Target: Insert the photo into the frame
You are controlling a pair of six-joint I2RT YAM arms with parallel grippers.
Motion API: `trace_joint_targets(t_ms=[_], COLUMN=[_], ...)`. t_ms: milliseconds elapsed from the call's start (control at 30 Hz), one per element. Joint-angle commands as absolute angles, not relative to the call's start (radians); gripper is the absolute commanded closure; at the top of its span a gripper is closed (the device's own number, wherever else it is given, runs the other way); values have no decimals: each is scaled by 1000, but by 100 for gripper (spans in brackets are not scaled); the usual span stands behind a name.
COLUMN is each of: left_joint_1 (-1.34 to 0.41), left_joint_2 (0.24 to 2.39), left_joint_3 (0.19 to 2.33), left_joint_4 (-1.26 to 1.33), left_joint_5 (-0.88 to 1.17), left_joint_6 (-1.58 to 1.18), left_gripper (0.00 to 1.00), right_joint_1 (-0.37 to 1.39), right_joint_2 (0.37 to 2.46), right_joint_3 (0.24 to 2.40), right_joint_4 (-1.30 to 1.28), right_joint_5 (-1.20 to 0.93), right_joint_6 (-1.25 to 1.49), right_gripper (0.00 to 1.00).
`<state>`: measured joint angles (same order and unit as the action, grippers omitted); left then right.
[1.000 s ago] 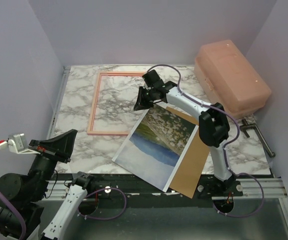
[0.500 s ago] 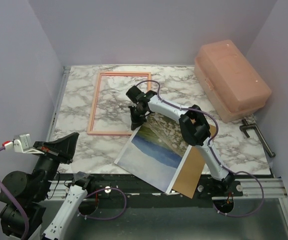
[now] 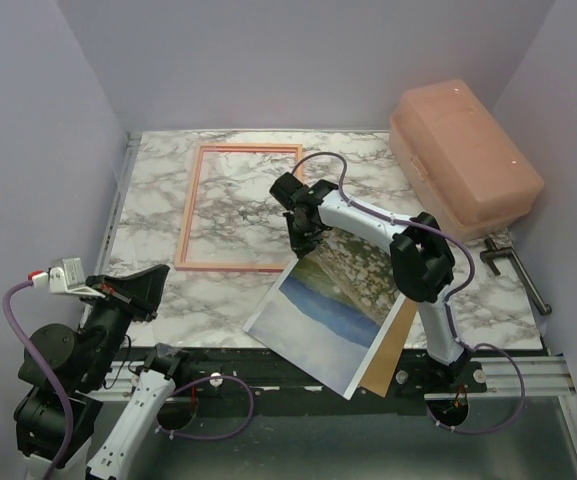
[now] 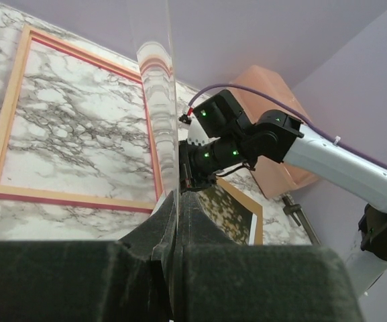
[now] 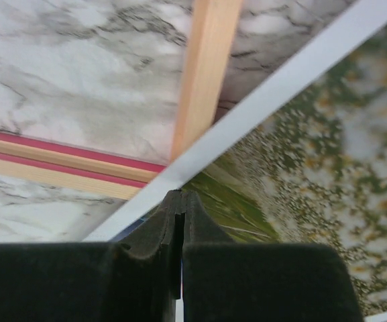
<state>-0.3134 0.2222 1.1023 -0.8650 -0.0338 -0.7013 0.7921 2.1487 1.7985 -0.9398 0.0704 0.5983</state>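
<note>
The frame lies flat at the back left, orange-tan side up; it also shows in the left wrist view and the right wrist view. The photo lies picture side up, tilted, just right of the frame and over the table's front edge. It partly covers the brown backing board. My right gripper is shut on the photo's white far-left edge, next to the frame's near right corner. My left gripper is raised at the front left, shut on a clear pane seen edge-on.
A large pink plastic box stands at the back right. A black clamp sits at the table's right edge. Lilac walls close in the left, back and right sides.
My right gripper came down from beyond the photo's far corner to its left edge and shut there. The photo has slid toward the right and front. My left arm has shifted slightly right.
</note>
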Motion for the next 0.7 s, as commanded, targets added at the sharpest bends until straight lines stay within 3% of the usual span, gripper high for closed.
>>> trace_joint_targets(t_ms=[0, 300, 667], left_joint_1=[-306, -307, -307], left_joint_2=[215, 236, 260], left_joint_3=[1088, 1049, 962], left_joint_4=[-841, -811, -724], left_joint_5=[19, 110, 229], left_joint_6=[-714, -733, -779], left_gripper=[100, 100, 100], right_joint_1=[790, 743, 557], right_joint_2=[2109, 2046, 1917], right_joint_3=[1692, 1450, 1267], right_joint_4=[-962, -883, -835], right_joint_5=[174, 198, 225], right_joint_6=[586, 598, 548], right_gripper=[100, 100, 100])
